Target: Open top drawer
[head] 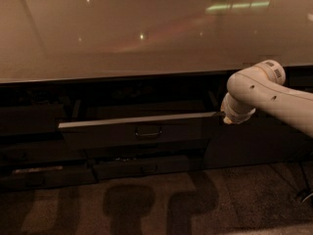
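Note:
The top drawer (107, 135) stands pulled partway out from under the counter, its light top edge catching the light and its small loop handle (148, 132) centred on the dark front. My white arm (274, 99) reaches in from the right. The gripper (226, 117) sits at the drawer front's upper right corner, mostly hidden behind the wrist.
A wide glossy beige countertop (146, 28) overhangs the cabinet. Below the open drawer is a narrower drawer front (146, 168) with the same handle, and another (34, 174) at lower left. A dark cabinet panel (254, 143) lies under my arm. Speckled floor (156, 204) runs along the front.

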{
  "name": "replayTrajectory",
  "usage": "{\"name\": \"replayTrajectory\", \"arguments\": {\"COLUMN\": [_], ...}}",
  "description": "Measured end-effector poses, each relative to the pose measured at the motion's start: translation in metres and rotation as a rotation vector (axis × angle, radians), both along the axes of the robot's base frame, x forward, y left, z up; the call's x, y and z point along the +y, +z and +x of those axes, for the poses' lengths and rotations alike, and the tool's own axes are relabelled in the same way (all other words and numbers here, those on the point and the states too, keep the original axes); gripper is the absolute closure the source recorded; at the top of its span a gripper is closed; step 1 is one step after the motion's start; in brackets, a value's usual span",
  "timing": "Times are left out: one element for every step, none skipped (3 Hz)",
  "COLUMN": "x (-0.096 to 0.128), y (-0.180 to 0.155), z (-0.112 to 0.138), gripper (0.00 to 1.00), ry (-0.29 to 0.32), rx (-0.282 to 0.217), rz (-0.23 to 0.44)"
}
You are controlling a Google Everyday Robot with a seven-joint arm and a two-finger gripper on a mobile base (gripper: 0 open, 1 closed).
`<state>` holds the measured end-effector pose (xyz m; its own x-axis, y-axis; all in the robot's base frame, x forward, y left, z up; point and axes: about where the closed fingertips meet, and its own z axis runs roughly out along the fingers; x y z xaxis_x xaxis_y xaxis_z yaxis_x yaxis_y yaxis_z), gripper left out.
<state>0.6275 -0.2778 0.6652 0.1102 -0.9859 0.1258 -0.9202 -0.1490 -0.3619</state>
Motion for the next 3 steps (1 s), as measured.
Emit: {"name": "replayTrajectory", "arguments": {"x": [-0.004, 0.0, 0.0], "y": [0.007, -0.003, 0.0], "z": [-0.001, -0.019, -0.018], "gripper": [1.0, 1.0, 1.0], "ry": [-0.013, 0.006, 0.006], "rx": [-0.026, -0.03, -0.03], "rz": [0.019, 0.023, 0.023]}}
